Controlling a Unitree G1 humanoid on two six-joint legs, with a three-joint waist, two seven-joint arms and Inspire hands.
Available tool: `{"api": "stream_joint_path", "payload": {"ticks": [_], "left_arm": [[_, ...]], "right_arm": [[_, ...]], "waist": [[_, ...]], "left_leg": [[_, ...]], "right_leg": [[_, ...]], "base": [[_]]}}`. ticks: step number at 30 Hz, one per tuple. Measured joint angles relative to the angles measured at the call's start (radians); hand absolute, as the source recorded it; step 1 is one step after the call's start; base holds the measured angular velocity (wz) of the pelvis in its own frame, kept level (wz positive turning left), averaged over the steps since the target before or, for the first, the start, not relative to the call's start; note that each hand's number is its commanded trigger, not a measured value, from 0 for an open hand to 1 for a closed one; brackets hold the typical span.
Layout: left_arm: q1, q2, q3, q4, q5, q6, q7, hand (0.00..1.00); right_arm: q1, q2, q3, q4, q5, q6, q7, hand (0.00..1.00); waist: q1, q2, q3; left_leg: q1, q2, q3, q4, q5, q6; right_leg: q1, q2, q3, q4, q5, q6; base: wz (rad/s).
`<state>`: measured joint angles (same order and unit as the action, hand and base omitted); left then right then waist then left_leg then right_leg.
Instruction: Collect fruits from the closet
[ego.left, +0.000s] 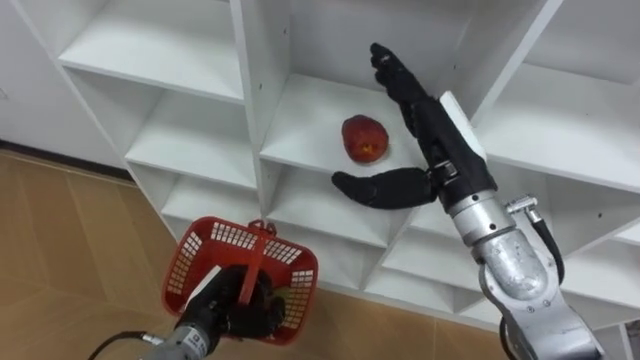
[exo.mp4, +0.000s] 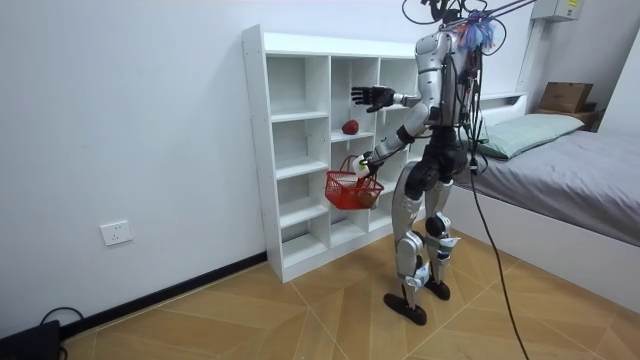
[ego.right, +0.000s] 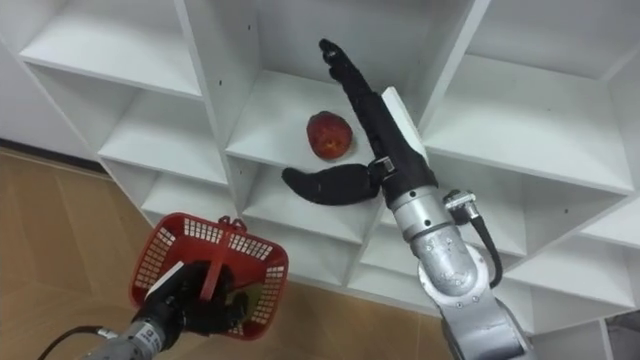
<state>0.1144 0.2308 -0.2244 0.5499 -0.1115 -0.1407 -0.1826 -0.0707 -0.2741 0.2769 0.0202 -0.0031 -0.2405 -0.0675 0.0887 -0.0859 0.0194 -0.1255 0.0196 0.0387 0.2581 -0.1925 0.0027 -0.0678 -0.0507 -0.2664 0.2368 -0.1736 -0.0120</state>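
Observation:
A red apple-like fruit lies on a middle shelf of the white closet. My right hand is open just right of the fruit, fingers stretched up into the compartment, thumb spread below the fruit, not touching it. My left hand is shut on the handle of a red plastic basket, held low in front of the lower shelves. Something yellowish-green shows inside the basket.
The closet has several open white compartments around the fruit. Wooden floor lies below. In the room view I stand facing the closet, a bed behind me at the room view's right.

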Motion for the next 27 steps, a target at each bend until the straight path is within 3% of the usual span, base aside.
{"api": "stream_joint_path", "payload": {"ticks": [12, 16, 27], "left_arm": [[-0.001, -0.023, 0.045, -0.001, 0.038, 0.000, -0.006, 1.00], [-0.014, -0.022, 0.044, 0.008, 0.038, 0.000, -0.004, 1.00], [-0.019, -0.029, 0.045, 0.081, 0.034, 0.016, -0.006, 1.00]], "right_arm": [[-0.054, -0.002, -0.022, 0.059, -0.009, -0.001, -0.089, 0.00], [-0.092, -0.001, -0.020, 0.162, -0.047, -0.004, -0.119, 0.00], [-0.205, 0.015, -0.017, 0.371, -0.042, 0.002, -0.192, 0.00]], "waist": [[0.016, -0.010, 0.0030], [0.030, -0.021, 0.0065], [0.043, -0.022, 0.0068]], "left_leg": [[-0.021, -0.001, -0.022, 0.014, 0.001, -0.001], [-0.028, -0.003, -0.033, 0.018, 0.001, -0.001], [-0.053, -0.015, -0.070, 0.019, 0.011, 0.002]], "right_leg": [[-0.005, 0.000, -0.020, -0.013, 0.000, 0.000], [-0.004, -0.001, -0.033, -0.013, 0.000, 0.000], [-0.009, -0.011, -0.065, -0.014, 0.000, 0.000]], "base": [[0.07], [0.10], [0.12]]}}
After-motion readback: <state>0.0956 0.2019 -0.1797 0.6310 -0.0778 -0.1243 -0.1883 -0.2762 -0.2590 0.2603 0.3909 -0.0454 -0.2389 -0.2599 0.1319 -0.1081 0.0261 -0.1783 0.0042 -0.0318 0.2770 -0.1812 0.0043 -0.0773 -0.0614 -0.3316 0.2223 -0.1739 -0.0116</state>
